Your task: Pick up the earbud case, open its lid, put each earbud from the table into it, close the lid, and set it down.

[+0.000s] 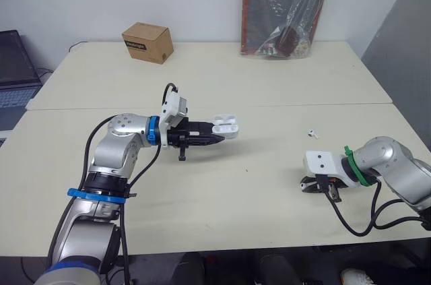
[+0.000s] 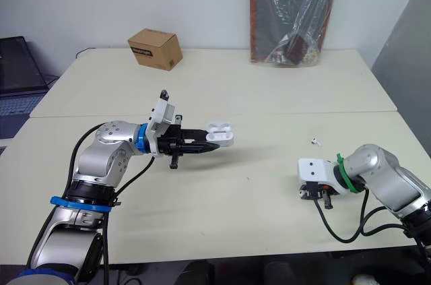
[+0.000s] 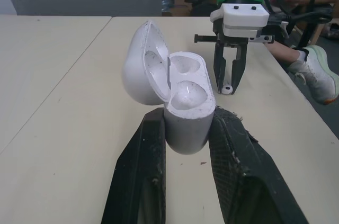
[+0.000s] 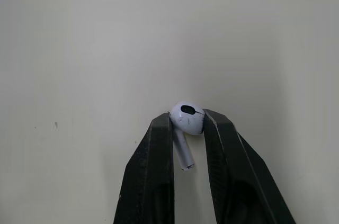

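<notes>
At right end effector (image 4: 186, 122), glossy rounded earbud (image 4: 188, 117)

1. The case (image 3: 184, 121) is white with dark specks inside.
2. The earbud (image 4: 187, 121) is white with a black oval.
3. The table (image 1: 269, 76) is pale cream.
4. The box (image 1: 147, 42), upper left, is brown.

Case (image 3: 185, 128): base hidden between the fingers of my left hand (image 3: 188, 114). Earbud (image 4: 186, 118) in my right hand (image 4: 188, 121): sides covered by the fingers. Loose earbud (image 1: 312, 133) on the desk (image 1: 269, 83): too small to tell how it lies. Laptop (image 1: 13, 69): cut off at the edge.
</notes>
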Robot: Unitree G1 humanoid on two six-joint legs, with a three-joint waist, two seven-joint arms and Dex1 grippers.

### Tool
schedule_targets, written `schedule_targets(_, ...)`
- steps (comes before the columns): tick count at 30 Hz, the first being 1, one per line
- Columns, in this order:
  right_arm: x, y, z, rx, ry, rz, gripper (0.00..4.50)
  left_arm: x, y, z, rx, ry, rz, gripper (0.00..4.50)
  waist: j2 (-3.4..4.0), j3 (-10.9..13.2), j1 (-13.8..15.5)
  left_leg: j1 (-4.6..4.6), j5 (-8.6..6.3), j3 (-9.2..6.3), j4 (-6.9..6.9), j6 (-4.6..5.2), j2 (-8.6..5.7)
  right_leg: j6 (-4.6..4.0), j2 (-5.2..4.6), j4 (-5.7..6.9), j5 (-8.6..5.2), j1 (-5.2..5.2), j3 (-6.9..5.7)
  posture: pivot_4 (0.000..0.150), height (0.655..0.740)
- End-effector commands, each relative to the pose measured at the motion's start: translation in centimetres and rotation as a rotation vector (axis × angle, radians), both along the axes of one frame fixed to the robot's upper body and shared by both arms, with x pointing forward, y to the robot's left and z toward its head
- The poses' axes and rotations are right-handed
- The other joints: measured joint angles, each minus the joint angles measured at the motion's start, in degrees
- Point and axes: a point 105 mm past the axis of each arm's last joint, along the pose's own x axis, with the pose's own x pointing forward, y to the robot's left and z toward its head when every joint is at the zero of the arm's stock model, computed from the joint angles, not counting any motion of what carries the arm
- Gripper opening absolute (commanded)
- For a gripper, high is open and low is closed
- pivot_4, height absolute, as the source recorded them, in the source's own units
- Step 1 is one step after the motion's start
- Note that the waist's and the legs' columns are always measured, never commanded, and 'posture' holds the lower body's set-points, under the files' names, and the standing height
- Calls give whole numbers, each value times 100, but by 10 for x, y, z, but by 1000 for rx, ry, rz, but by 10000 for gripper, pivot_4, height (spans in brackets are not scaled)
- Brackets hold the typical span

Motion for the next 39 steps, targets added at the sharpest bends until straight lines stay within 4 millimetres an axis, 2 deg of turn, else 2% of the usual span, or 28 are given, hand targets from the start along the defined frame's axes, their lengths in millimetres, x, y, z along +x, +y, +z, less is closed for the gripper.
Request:
schedule_targets(1, -2, -17, -18, -82, 49, -23, 4458, -2, 1, 12, -20, -46, -2, 7753, 0, 0, 1, 10, 0, 0, 0, 0, 0, 0, 0, -3, 0, 11, 0, 1500, 7400)
schedule_targets(7, 1, -19, -16, -99, 45, 6, 4458, -3, 1, 12, -22, -45, 0, 7753, 0, 0, 1, 37, 0, -2, 2, -1, -2, 5, -1, -15, 2, 45, 0, 1500, 7400)
schedule_targets(12, 5, -19, -16, -130, 26, -8, 21048, -3, 1, 11, -22, -43, 0, 7753, -1, 0, 2, 38, 0, -2, 3, -1, -2, 7, -1, -15, 3, 47, -1, 1500, 7400)
schedule_targets(15, -2, -15, -10, -147, 68, -24, 31224, -3, 1, 12, -24, -43, 0, 7753, -1, 0, 16, 36, 0, -5, 1, -1, -2, 6, -2, -16, 3, 46, -3, 1500, 7400)
schedule_targets(20, -3, 0, 3, -173, 74, -68, 31224, -3, -1, 11, -26, -44, -3, 7753, 0, 0, 13, 32, -1, -8, -1, -1, -2, 5, -2, -20, 2, 41, -4, 1500, 7400)
schedule_targets(24, 0, 4, 8, -235, 129, -229, 31224, -3, -2, 11, -30, -44, -3, 7753, 1, 1, 1, 32, -1, -9, -1, -1, -2, 3, -2, -15, 1, 37, -5, 1500, 7400)
schedule_targets(30, 2, 12, 13, -251, 182, -366, 31224, -3, -3, 11, -33, -43, -1, 7753, 2, 1, 4, 26, -1, -11, -1, -1, -2, 2, -2, -14, 1, 32, -7, 1500, 7400)
schedule_targets(39, 10, 20, 19, -197, 236, -597, 31224, -3, -3, 9, -33, -41, -1, 7753, 2, 2, -9, 25, -1, -10, -2, -1, -2, 1, -2, -10, 1, 27, -6, 1500, 7400)
